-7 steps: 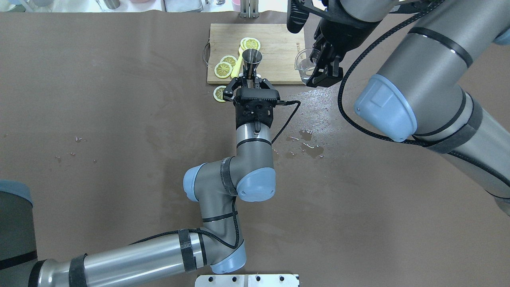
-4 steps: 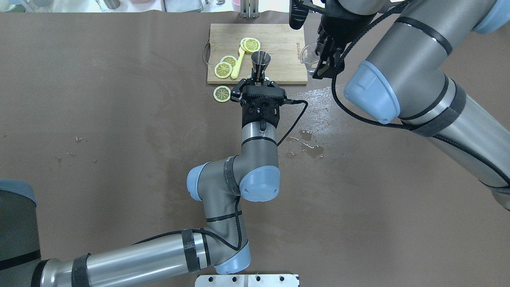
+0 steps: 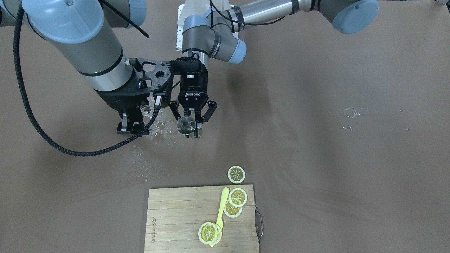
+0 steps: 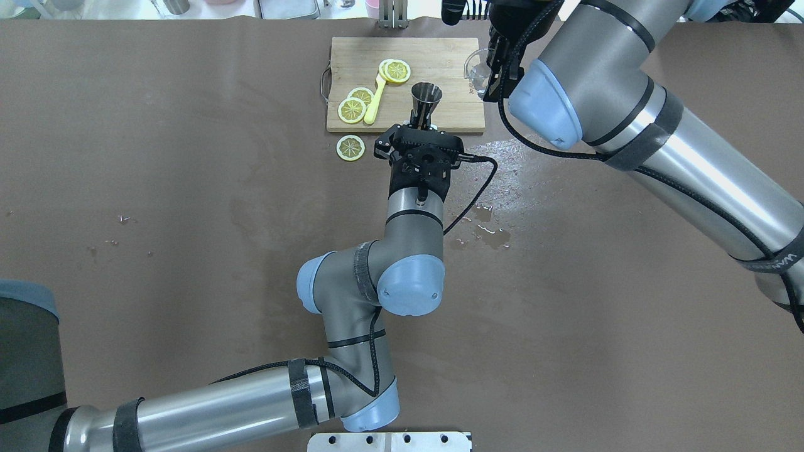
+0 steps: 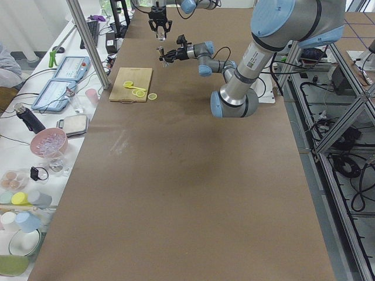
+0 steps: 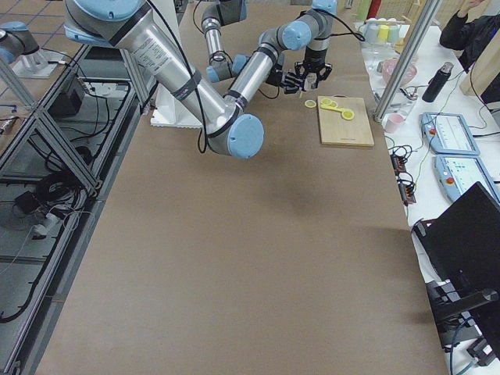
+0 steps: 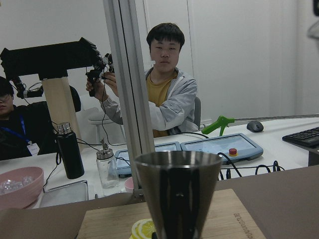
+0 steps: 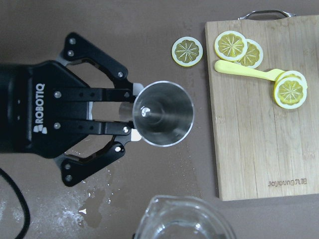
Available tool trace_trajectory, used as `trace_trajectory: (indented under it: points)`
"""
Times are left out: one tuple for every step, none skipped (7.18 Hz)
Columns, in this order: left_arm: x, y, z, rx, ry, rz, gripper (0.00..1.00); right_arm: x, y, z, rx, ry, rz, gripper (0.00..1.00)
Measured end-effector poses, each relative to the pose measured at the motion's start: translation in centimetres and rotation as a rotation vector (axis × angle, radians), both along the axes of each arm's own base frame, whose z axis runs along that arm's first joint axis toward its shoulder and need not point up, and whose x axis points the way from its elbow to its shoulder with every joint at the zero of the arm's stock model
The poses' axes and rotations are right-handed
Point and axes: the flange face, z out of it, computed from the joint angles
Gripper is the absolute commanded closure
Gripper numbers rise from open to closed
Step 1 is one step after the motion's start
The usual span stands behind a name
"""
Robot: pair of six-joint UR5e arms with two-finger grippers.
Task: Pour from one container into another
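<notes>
Though the jigger (image 8: 163,113) looks empty, fill is unclear in the glass beaker (image 8: 184,223).

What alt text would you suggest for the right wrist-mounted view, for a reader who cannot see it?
From above, the left tool grips an upright steel jigger over the table, the rim of a clear glass cup at the bottom edge. At right, a wooden cutting board holds lemon slices and a yellow spoon; one slice lies off it.

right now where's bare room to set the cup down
Bare: the wooden cutting board on its lettered half, clear of lemon slices and yellow spoon; the brown table beyond its handle. Crowded: under the left claw with steel cup and right claw with glass beaker.
</notes>
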Motion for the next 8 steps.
trace_trajectory:
  points:
    - [0.1,0.0,0.0,-0.002,0.0,0.012,1.0,-0.5,-0.8,-0.6,0.007,0.002,-0.01,1.0]
    - [0.1,-0.1,0.1,-0.003,-0.001,0.017,1.0,-0.8,-1.2,-1.1,0.01,0.002,-0.017,1.0]
    - [0.1,-0.5,0.2,-0.005,-0.009,0.023,1.0,-1.1,-1.4,-1.4,0.009,0.003,-0.021,1.0]
    - [-0.2,-1.0,0.3,-0.001,-0.032,0.036,1.0,-1.4,-1.7,-1.4,0.001,0.006,-0.025,1.0]
    - [-0.5,-1.7,0.4,0.006,-0.053,0.053,1.0,-1.8,-2.0,-1.3,-0.006,0.011,-0.029,1.0]
    - [-0.9,-2.4,0.4,0.011,-0.054,0.072,1.0,-2.2,-2.4,-1.5,-0.011,0.018,-0.034,1.0]
    - [-1.1,-3.0,0.5,0.015,-0.05,0.09,1.0,-2.6,-2.9,-1.7,-0.013,0.03,-0.043,1.0]
    - [-1.1,-3.2,0.6,0.016,-0.052,0.106,1.0,-2.9,-3.3,-2.0,-0.018,0.044,-0.047,1.0]
